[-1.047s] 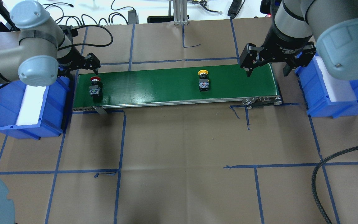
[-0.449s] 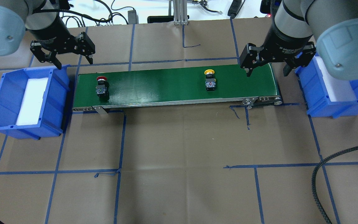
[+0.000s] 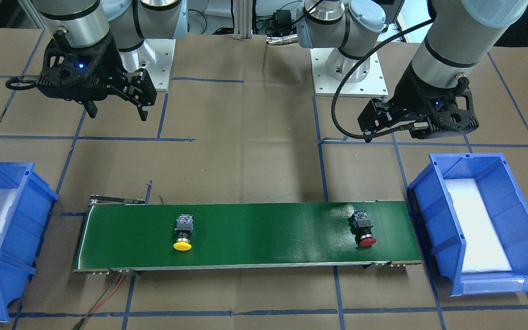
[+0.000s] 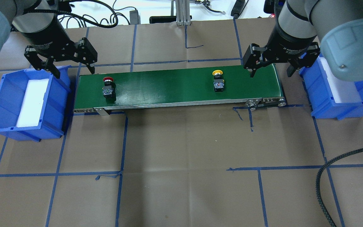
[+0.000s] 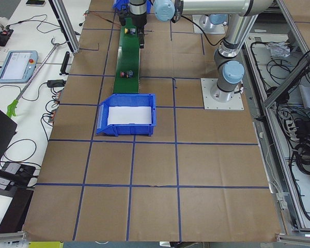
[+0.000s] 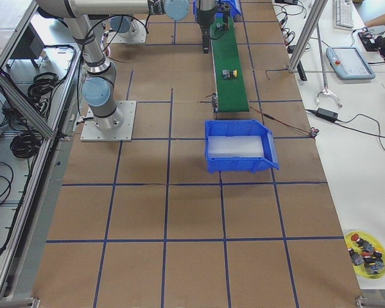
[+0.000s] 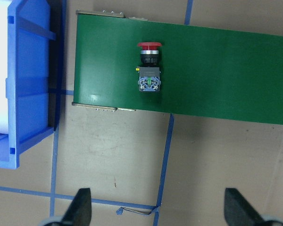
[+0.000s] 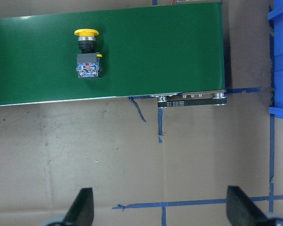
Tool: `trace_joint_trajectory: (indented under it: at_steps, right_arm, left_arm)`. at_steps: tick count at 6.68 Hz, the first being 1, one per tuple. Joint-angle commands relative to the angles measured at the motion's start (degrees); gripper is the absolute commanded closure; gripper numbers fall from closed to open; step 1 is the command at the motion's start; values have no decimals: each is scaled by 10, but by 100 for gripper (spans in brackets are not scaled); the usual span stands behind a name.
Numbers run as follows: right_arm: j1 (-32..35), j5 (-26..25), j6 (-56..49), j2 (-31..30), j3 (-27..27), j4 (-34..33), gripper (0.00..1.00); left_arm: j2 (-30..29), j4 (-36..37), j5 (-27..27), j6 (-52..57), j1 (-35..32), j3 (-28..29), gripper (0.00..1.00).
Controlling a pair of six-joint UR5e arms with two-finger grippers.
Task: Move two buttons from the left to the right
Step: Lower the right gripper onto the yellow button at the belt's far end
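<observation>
The red-capped button (image 4: 108, 87) lies on its side near the left end of the green conveyor belt (image 4: 169, 85); it also shows in the left wrist view (image 7: 149, 66). The yellow-capped button (image 4: 218, 82) lies right of the belt's middle, also in the right wrist view (image 8: 87, 54). My left gripper (image 4: 74, 73) is open and empty, raised over the belt's left end beside the left bin. My right gripper (image 4: 271, 75) is open and empty, raised over the belt's right end, right of the yellow button.
A blue bin (image 4: 58, 91) with a white foam liner stands at the belt's left end and another blue bin (image 4: 323, 104) at its right end. A black braided cable (image 4: 323, 179) lies at the front right. Blue tape lines cross the brown table cover.
Both buttons have moved to the right along the belt. My left arm has lifted and swung away from the red button. My right gripper has not moved.
</observation>
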Motion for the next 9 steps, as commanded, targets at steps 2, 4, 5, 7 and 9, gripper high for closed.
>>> trace_joint_trajectory:
  at_steps: [2, 4, 5, 7, 9]
  right_arm:
    - [-14, 3, 2, 54, 3, -82, 0]
    - [-31, 3, 1, 146, -6, -159, 0]
    - [-31, 1, 6, 169, -20, -163, 0]
    - [-28, -1, 8, 215, -52, -157, 0]
    - [-24, 4, 19, 241, -54, -164, 0]
  left_arm:
    - [2, 3, -2, 0, -1, -1, 0]
    - [1, 6, -2, 0, -1, -2, 0]
    - [1, 6, -2, 0, -1, -2, 0]
    - [1, 8, 0, 0, -1, -3, 0]
    - [1, 9, -1, -1, -1, -3, 0]
